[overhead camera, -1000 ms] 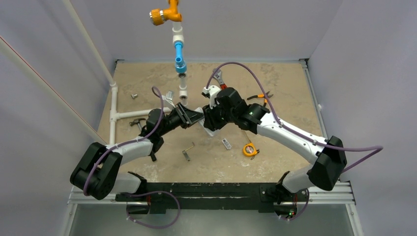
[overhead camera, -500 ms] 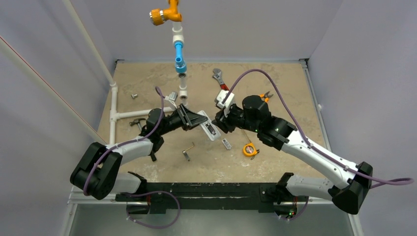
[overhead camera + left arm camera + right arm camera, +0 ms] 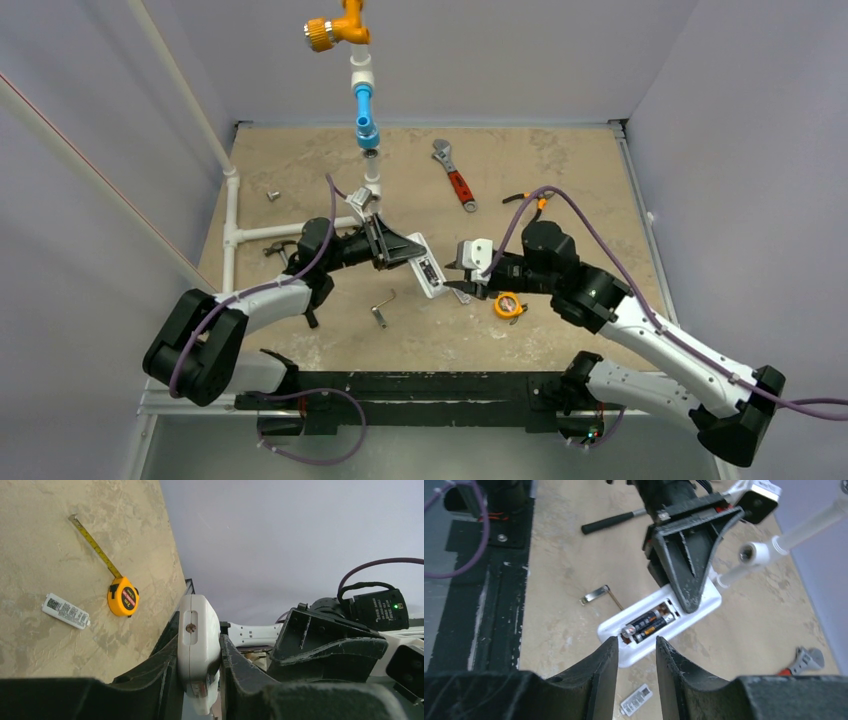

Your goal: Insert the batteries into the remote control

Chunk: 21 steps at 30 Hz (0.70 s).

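Observation:
The white remote control point(image 3: 428, 270) is held off the table, clamped at one end between the fingers of my left gripper point(image 3: 413, 250). In the left wrist view the remote point(image 3: 197, 645) sits edge-on between the jaws. In the right wrist view the remote point(image 3: 694, 611) lies back-up with its compartment open and two black batteries point(image 3: 650, 622) side by side inside. My right gripper point(image 3: 636, 647) is open and empty, its tips just short of the remote's free end; it also shows in the top view point(image 3: 458, 286).
The white battery cover point(image 3: 636, 699) lies on the table under my right gripper. A yellow tape measure point(image 3: 509, 304), an Allen key point(image 3: 381, 310), a red-handled wrench point(image 3: 455, 177), a hammer point(image 3: 614, 521) and white pipe pieces point(image 3: 265, 232) lie around.
My right arm has pulled back from the remote toward the right and near side, uncovering the wrench. The left gripper still holds the remote, now tilted slightly.

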### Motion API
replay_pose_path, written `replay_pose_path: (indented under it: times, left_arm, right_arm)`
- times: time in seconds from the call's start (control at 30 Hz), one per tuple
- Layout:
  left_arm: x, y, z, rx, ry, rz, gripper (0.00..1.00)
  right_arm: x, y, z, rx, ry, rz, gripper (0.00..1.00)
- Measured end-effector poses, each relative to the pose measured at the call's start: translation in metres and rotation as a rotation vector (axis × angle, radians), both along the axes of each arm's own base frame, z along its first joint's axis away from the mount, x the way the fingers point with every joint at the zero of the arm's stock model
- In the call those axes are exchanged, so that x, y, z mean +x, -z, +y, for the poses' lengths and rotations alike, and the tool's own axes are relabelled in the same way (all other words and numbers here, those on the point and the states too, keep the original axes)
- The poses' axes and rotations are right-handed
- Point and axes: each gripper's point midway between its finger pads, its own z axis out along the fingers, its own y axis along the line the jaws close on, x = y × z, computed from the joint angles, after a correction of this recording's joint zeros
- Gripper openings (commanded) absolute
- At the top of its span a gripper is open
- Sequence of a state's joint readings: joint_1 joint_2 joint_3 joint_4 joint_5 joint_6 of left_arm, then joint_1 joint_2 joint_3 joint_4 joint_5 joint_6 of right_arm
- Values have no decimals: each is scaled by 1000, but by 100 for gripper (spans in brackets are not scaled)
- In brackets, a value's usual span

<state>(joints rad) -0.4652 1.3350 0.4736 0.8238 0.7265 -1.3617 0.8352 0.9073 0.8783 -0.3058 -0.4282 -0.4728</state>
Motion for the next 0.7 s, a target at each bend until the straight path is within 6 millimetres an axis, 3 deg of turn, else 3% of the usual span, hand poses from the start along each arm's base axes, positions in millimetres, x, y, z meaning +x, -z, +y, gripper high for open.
replay_pose_path:
  times: [0.27,0.5,0.7]
  left_arm:
    - [-4,-9,-4,-63,55,4,0]
    - [-4,-12,-7,-111,82,14,0]
    - [-5,-15,-7,-123,88,10,0]
  right_arm:
    - [-31,-3,8,46,-207,0,29]
    - [-19,7,6,80,-260,106,34]
    - [-22,19,10,81,-325,178,36]
